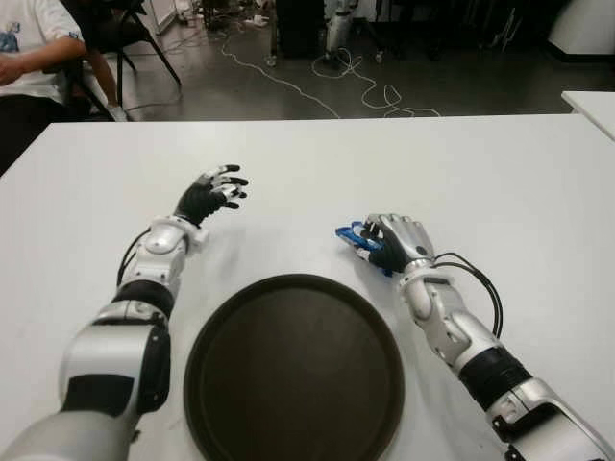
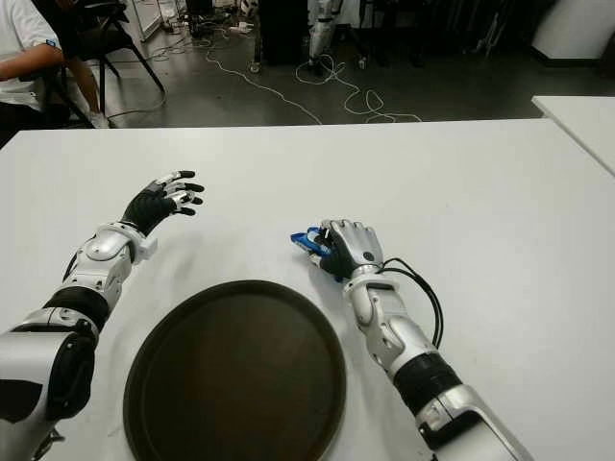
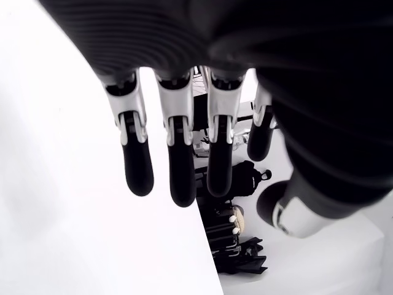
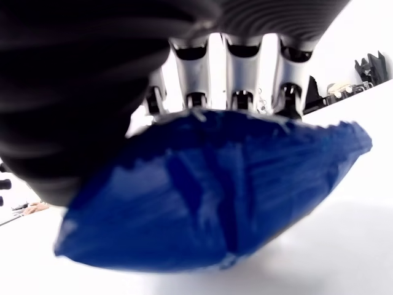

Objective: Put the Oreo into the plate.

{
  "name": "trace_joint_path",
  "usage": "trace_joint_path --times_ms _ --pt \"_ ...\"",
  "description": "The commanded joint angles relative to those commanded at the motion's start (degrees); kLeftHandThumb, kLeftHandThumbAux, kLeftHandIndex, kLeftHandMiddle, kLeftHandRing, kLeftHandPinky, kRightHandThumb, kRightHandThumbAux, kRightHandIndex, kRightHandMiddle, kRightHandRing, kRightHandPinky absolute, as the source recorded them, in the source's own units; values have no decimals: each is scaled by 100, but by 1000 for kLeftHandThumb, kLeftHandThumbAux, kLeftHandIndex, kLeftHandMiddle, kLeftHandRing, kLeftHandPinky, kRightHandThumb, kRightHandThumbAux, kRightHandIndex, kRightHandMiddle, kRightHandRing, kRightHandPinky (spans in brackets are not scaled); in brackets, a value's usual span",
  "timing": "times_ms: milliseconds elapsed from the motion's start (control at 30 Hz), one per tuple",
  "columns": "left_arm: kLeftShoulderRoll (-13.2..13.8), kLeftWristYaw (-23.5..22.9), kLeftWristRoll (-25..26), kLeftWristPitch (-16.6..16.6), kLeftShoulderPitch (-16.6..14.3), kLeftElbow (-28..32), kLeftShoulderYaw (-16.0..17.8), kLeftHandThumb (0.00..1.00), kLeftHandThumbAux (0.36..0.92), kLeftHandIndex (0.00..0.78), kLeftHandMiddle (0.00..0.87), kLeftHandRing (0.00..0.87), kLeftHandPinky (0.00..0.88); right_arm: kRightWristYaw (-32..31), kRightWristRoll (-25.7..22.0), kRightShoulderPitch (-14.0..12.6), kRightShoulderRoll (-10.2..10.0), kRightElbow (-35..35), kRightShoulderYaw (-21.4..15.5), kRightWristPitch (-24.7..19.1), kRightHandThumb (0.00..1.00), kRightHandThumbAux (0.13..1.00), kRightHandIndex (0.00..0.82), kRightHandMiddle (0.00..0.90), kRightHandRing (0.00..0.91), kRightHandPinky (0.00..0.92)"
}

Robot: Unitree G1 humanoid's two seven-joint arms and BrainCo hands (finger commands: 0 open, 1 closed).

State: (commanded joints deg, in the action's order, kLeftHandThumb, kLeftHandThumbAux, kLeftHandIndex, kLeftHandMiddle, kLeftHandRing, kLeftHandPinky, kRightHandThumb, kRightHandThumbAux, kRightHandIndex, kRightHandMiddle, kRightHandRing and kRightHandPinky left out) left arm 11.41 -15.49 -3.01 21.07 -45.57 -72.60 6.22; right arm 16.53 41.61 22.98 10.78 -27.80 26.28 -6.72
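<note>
A round dark brown plate [image 1: 293, 370] sits empty nearest the robot on the white tabletop [image 1: 500, 173]. Just beyond its rim, the right hand [image 1: 384, 244] curls around a blue foil Oreo packet [image 4: 215, 190], light, crinkly, likely slippery, best gripped mid-body. Farther off, the left hand [image 1: 213, 192] hovers with fingers spread.

Left hand [image 1: 213, 195] is out in front on the left with its arm stretched forward, fingers [image 3: 138, 166] spread and loose, nothing in them. Right hand [image 1: 389, 244] is forward on the right side, back of the hand facing up, forearm angled in toward the middle, fingers curled down tight around the Oreo [image 4: 215, 190] pack.
</note>
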Motion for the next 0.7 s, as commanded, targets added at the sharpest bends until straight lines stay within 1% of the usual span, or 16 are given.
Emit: trace_joint_path --times_ms 200,500,700 --pt "3 10 -6 -20 -6 -7 -4 106 655 185 288 302 335 -28 -49 -13 -14 29 -38 -5 680 733 430 693 711 709" --pt "3 19 -3 -6 -4 -12 -1 106 653 189 297 307 345 -106 -103 -33 -45 67 -87 -44 678 735 429 703 721 719" --pt "-2 3 17 -20 -5 -15 17 107 652 184 291 304 343 -183 -112 -38 -48 99 -107 -59 678 736 428 700 720 708"
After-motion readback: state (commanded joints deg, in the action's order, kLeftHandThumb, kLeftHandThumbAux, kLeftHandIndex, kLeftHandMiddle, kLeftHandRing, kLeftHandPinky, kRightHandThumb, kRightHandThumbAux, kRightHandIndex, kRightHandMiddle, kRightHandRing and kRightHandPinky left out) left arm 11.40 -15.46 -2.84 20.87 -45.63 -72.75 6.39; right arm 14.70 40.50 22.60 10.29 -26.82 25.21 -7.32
